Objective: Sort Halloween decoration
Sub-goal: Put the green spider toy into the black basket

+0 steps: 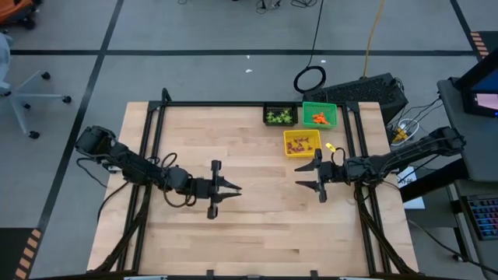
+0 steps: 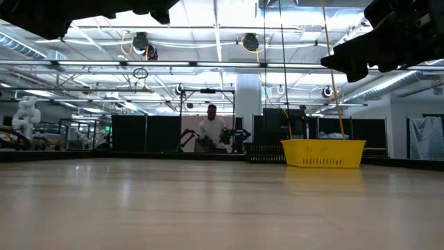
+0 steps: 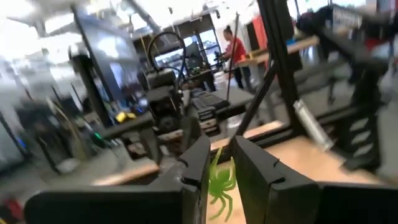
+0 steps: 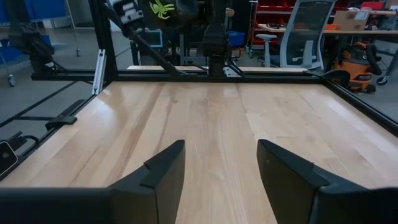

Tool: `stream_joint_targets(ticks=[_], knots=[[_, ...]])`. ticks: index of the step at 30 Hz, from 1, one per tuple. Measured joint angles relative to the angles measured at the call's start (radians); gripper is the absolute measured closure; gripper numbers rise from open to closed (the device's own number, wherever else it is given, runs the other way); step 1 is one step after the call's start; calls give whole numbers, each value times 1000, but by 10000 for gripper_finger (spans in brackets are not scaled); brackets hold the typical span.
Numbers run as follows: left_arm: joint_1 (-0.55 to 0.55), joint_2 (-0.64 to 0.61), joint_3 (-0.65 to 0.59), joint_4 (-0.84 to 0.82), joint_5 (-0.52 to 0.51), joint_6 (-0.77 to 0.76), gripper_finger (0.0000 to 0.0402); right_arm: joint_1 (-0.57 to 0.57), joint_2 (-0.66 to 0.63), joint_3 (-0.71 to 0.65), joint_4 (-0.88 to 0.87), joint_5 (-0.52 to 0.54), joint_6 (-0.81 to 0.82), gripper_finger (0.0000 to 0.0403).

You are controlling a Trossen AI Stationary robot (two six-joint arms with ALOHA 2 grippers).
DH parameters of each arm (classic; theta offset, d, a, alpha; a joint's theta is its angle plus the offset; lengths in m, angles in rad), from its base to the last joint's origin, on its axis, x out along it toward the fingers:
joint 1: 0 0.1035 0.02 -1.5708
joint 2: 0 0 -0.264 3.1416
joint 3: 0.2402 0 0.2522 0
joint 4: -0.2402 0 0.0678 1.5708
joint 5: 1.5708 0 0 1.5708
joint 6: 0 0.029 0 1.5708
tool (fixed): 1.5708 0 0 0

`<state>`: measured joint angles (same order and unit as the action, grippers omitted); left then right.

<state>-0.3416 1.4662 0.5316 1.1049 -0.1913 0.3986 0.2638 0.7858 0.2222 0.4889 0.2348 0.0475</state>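
Spider's up, bins are way over there

Left gripper (image 1: 231, 189) is pinched on a light-green spider (image 3: 219, 185) mid-table, lifted; black bin (image 1: 280, 117) of green trinkets lies ahead toward the far right corner. Right gripper (image 1: 305, 174) sits nearer, partly open, empty.

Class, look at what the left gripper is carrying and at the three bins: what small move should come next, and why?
Probably carry it toward the black bin. The left gripper is shut on a light-green spider over mid-table, and that bin already holds green pieces, while the right gripper waits open.
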Motion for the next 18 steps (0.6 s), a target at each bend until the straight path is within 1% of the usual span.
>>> stream_joint_targets(ticks=[4,8,10,16,18], knots=[[0,0,0,0,0,-196,339,0,0,0,0,0,0,218],[0,0,0,0,0,-317,339,0,0,0,0,0,0,218],[0,0,0,0,0,-337,339,0,0,0,0,0,0,218],[0,0,0,-29,-2,-333,339,0,0,0,0,0,0,218],[1,0,0,-21,-38,-333,339,0,0,0,0,0,0,218]])
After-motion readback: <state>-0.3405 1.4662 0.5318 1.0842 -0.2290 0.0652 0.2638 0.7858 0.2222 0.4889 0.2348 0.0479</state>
